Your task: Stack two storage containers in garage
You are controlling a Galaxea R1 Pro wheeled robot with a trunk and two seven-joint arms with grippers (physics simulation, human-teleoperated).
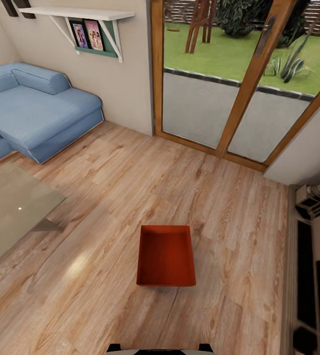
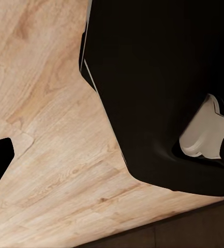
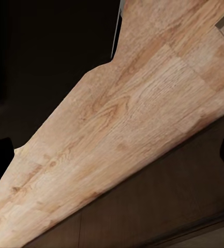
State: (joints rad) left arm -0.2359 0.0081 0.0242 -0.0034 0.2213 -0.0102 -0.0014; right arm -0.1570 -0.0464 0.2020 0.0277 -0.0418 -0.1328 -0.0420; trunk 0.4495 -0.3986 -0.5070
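Although both wrist cameras look down at light wood planks past dark parts of the robot's own body, neither shows fingertips clearly enough to judge, so I cannot tell whether the left or the right gripper is spread or clenched, and nothing is seen held in either. In the left wrist view a large black housing (image 2: pixel 158 88) covers much of the frame, with a pale grey fitting (image 2: pixel 207 132) set into it. In the right wrist view a dark mass lies along one side and a dark brown band runs along the opposite side of the wood.

From the head camera, one storage container (image 1: pixel 166 256) sits upright on the wood floor (image 1: pixel 105 197) of the living room, straight ahead of the robot's base. It is orange-red, open-topped and empty, its inner bottom plainly visible. A glass table (image 1: pixel 12 207) stands to its left, well apart, and a blue sofa (image 1: pixel 36 111) lies beyond that. Wood-framed glass doors (image 1: pixel 229 84) face the garden. A white wall shelf (image 1: pixel 83 17) holds two framed pictures (image 1: pixel 87 34). Dark cabinetry (image 1: pixel 312 266) lines the right edge.
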